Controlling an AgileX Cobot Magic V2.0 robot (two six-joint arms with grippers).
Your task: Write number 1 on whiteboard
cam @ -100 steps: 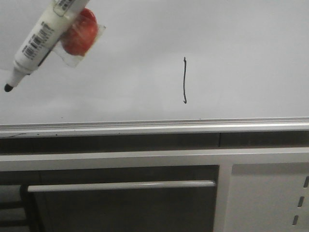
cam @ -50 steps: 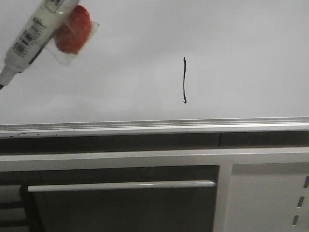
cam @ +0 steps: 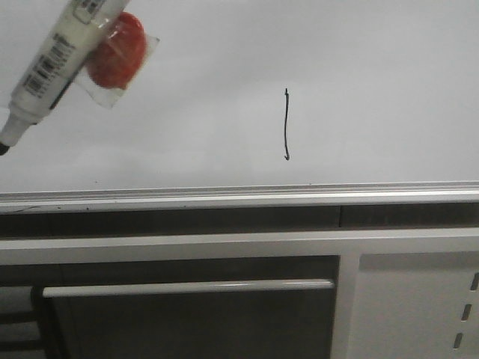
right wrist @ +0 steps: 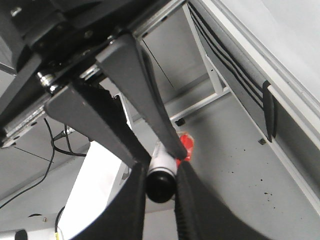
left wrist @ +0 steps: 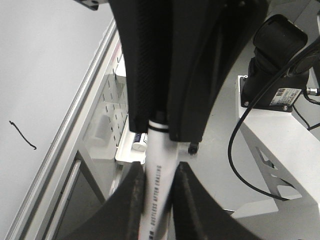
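The number 1 [cam: 286, 123] is a thin black stroke near the middle of the whiteboard [cam: 374, 75], and it also shows in the left wrist view as the number 1 [left wrist: 22, 135]. A white marker [cam: 52, 63] with a barcode label hangs tilted at the board's top left, well left of the stroke, its black tip [cam: 4, 146] at the picture's edge. A red lump in clear wrap [cam: 116, 52] clings to it. My left gripper [left wrist: 160, 200] is shut on the marker's white barrel [left wrist: 159, 175]. My right gripper [right wrist: 161, 200] is shut on the marker's black end [right wrist: 160, 186].
A silver tray rail [cam: 239, 196] runs under the board. Below it is a dark cabinet front with a long white handle bar [cam: 187, 287] and a white panel [cam: 412, 299]. The left wrist view shows a black cable [left wrist: 240, 160] and another marker on a small shelf [left wrist: 139, 142].
The marker drifted up and left, then came slightly back down. Its tip now sits at the left edge of the front view. The stroke is unchanged.
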